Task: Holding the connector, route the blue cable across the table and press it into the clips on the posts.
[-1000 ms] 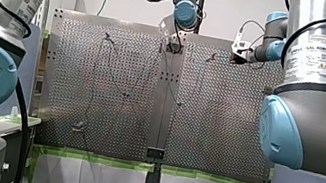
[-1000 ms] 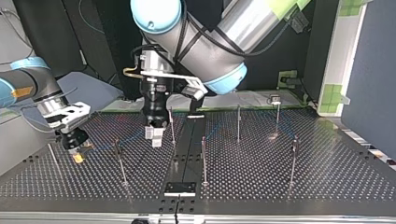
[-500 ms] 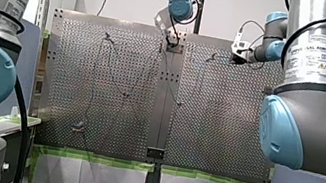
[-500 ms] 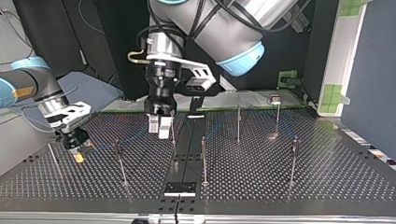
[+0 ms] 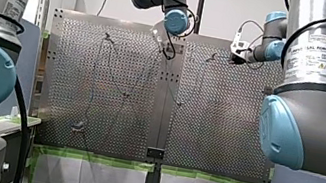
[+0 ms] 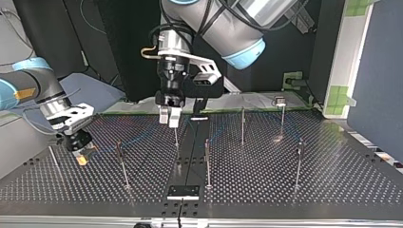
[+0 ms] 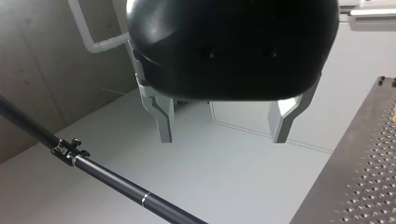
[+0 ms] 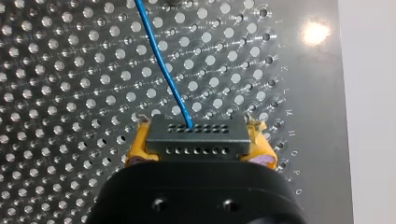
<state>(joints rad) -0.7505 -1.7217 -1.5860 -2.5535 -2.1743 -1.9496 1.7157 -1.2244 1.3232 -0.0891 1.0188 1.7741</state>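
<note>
My right tool (image 8: pixel 198 140) clamps the connector (image 8: pixel 191 150) (blue cable (image 8: pixel 164 70) runs ahead over the tabletop (image 8: pixel 70 93)). My left tool (image 7: pixel 223 139) hangs open, empty.

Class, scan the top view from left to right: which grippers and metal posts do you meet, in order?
My right yellow-padded gripper holding the black connector → thin metal post → my left black gripper → central post → far post → clip-topped post → rightmost post.
</note>
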